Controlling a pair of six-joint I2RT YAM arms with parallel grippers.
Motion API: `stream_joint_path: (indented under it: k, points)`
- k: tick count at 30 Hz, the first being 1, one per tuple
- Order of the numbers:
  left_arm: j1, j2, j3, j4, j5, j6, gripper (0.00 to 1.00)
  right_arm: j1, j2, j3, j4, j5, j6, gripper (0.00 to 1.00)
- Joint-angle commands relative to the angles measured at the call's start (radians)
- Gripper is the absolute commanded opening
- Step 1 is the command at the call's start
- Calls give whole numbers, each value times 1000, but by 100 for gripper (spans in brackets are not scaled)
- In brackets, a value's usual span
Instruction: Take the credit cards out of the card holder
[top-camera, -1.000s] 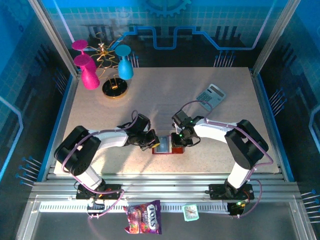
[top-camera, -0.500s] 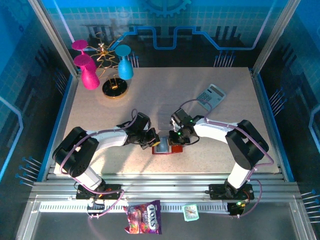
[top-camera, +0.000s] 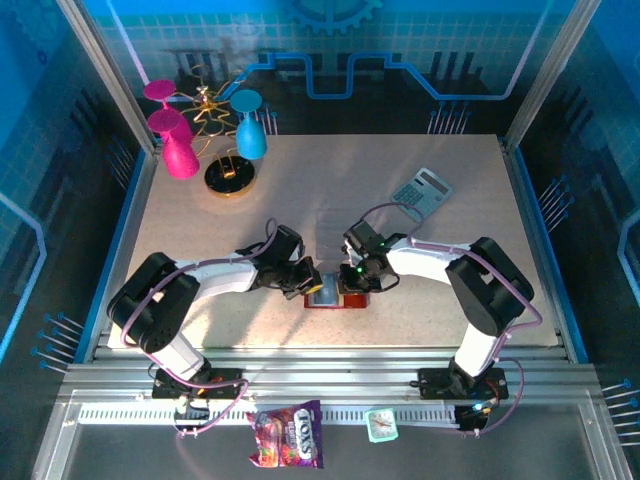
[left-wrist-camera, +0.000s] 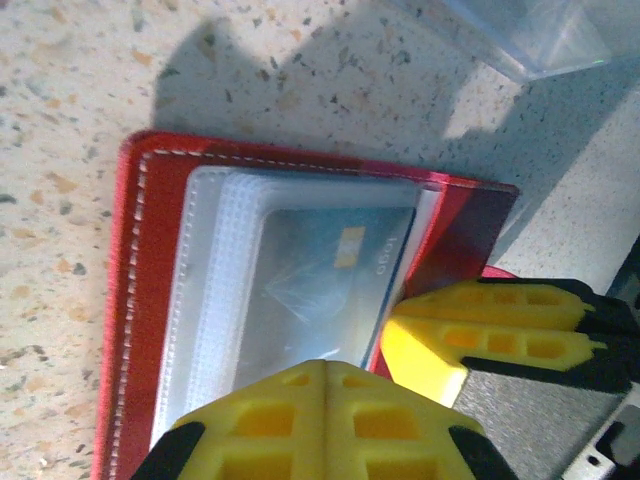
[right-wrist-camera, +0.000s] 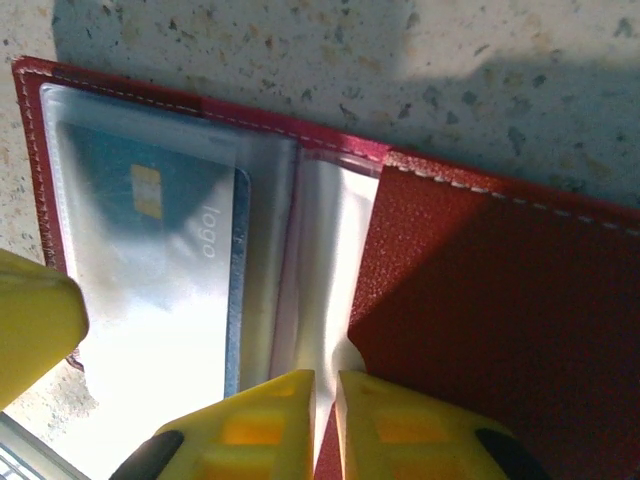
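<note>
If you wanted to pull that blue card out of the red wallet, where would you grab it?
Probably by the edge beside the word logo, coming from the fold. The blue card lies flat under a clear sleeve in the card holder; its other visible edges butt the stitched red border, so only the fold side looks open.

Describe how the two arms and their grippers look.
The left arm and right arm have white links, black joints and a purple cable looped along each. The right wrist shows green lights. The left gripper and right gripper carry blocky yellow fingers with rectangular recesses.
</note>
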Motion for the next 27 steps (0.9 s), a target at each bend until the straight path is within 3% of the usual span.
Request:
stream_joint_path:
  k: [1, 8, 18, 27]
  points:
    - [-7, 9, 5, -25, -24, 17, 2, -6, -50, -1, -16, 7, 28, 18]
    - [-7, 32, -9, -7, -23, 15, 2, -21, -84, -10, 33, -59, 72, 21]
    - [-11, 31, -6, -2, 3, 33, 2, -48, -64, -68, 218, -207, 163, 35]
    - [-13, 38, 0, -44, -11, 46, 2, -52, -29, -68, 241, -240, 166, 40]
